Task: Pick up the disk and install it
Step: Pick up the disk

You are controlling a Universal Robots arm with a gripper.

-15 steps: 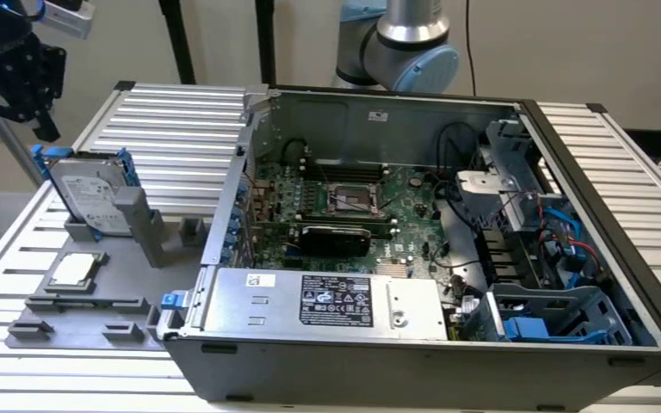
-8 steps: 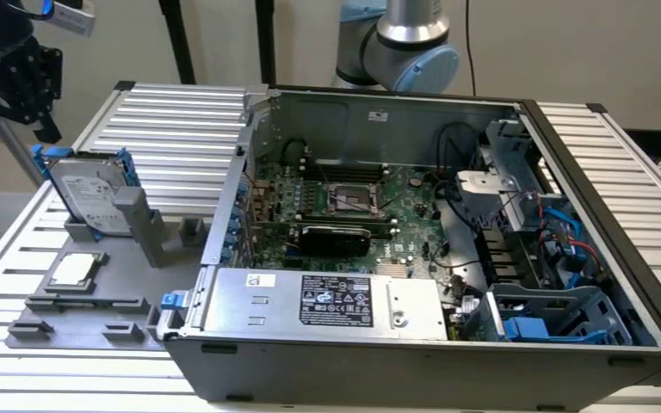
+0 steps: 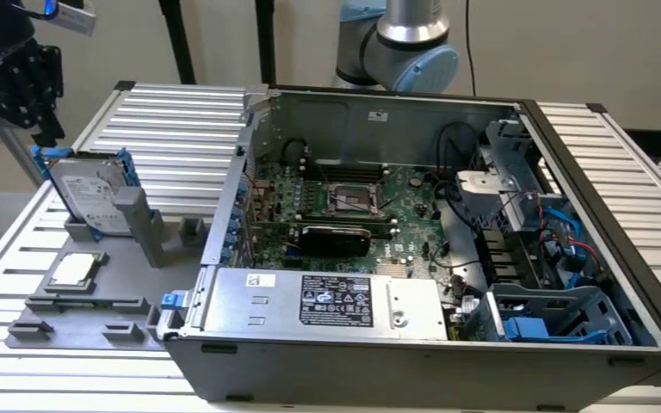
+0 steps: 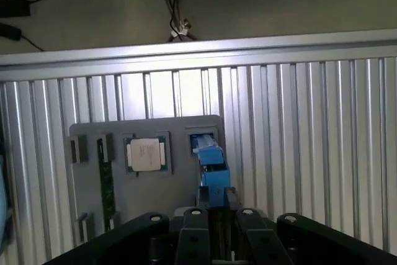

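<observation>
Grey sheet metal lies nearest in the exterior view: a large grey labelled power-supply box (image 3: 330, 301) fills the front of an open dark computer case (image 3: 423, 374), which rests on the ribbed aluminium worktop (image 3: 176, 112). To the exterior view's left of the case sits a flat grey plastic fixture plate (image 3: 78, 323), with a small square silver chip (image 3: 75, 269) lying in one of its recesses. Behind the chip, the silver-grey metal disk with a white label and bright blue rails (image 3: 87, 194) stands upright in a slot of the fixture, outside the case. The black tool (image 3: 44, 129) hangs close above the disk's upper edge. It is spread; whether it is touching the disk cannot be told. Farthest back, the arm's silver and pale-blue joint (image 3: 405, 39) rises behind the case.
</observation>
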